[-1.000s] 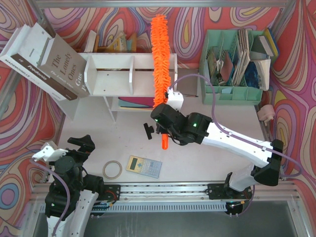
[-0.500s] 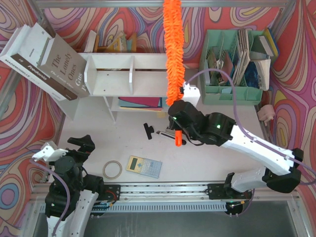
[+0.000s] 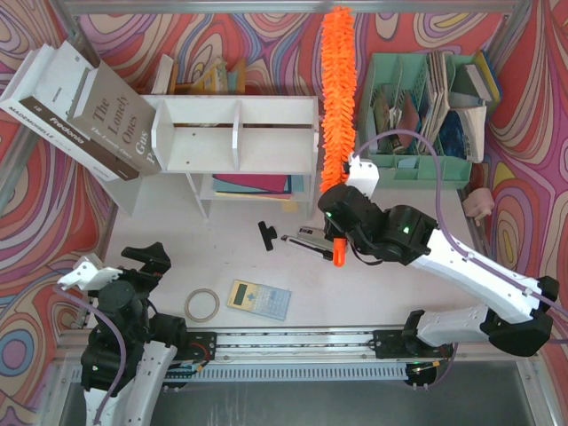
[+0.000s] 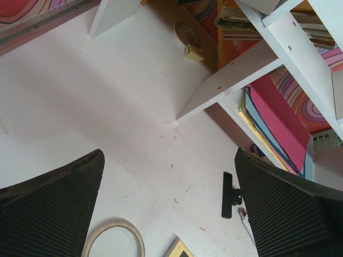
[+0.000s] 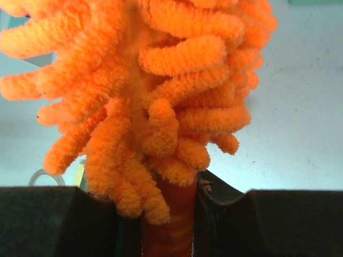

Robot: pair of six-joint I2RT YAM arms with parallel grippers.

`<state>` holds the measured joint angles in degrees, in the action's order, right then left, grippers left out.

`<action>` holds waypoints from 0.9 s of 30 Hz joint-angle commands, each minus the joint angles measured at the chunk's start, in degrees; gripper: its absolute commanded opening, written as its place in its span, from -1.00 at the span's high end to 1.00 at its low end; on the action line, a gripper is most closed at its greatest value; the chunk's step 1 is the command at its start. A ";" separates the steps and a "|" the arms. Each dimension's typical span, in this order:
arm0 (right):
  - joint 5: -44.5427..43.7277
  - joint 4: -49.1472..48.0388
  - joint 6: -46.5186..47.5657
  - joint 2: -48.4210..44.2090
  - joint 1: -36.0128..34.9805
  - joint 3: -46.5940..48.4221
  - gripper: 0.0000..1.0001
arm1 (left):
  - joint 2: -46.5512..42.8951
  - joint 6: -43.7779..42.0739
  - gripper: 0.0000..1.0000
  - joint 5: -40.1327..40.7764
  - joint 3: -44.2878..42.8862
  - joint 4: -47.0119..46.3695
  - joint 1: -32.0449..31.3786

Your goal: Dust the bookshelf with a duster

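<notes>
White table: duster long axis near-to-far, head toward back wall; right tool grips its near end; left tool spread.

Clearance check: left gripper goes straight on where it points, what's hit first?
Probably the bookshelf first: the open left gripper aims over the white surface at the bookshelf, with the tape roll off-line below. Depth is uncertain.
</notes>
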<state>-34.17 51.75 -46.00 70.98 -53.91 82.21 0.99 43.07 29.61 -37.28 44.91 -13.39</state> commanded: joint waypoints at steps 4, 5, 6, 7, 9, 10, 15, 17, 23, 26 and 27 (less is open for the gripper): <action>1.50 -0.61 -3.87 -3.22 1.59 -6.05 1.00 | -0.62 -0.13 -0.97 -0.25 0.63 -0.21 0.38; 2.18 -1.46 -3.92 -3.34 1.77 -7.57 1.00 | -0.56 -0.14 -0.97 -0.25 0.67 -0.25 0.38; 2.83 -2.10 -4.24 -3.31 1.97 -8.58 1.00 | -0.51 -0.16 -0.97 -0.25 0.70 -0.26 0.38; 3.66 -2.67 -4.55 -3.18 2.18 -9.59 1.00 | -0.55 -0.17 -0.97 -0.21 0.66 -0.30 0.38; 5.28 -4.13 -4.87 -2.97 2.63 -11.17 1.00 | -0.47 -0.15 -0.97 -0.32 0.68 -0.19 0.38; 6.08 -4.78 -5.09 -2.83 2.59 -12.03 1.00 | -0.53 -0.15 -0.97 -0.33 0.68 -0.17 0.38; 9.07 -7.69 -5.71 -2.05 2.67 -15.73 1.00 | -0.51 -0.17 -0.97 -0.38 0.72 -0.36 0.38; 10.40 -9.11 -6.08 -1.90 2.68 -17.76 1.00 | -0.33 -0.22 -0.97 -0.49 0.72 -0.43 0.38; 13.65 -13.97 -6.15 -1.28 2.69 -23.68 1.00 | 0.32 -0.34 -0.97 -0.63 0.73 -0.61 0.38; 14.73 -15.51 -5.78 -0.38 2.67 -26.01 1.00 | 0.54 -0.32 -0.97 -0.61 0.72 -0.71 0.38; 15.06 -16.08 -5.70 -0.10 2.67 -26.73 1.00 | 0.58 -0.43 -0.97 -0.66 0.73 -0.70 0.38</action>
<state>-19.49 41.34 -51.64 70.04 -51.40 57.14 1.02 43.07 29.56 -37.26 44.91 -13.39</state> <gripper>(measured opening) 0.339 0.985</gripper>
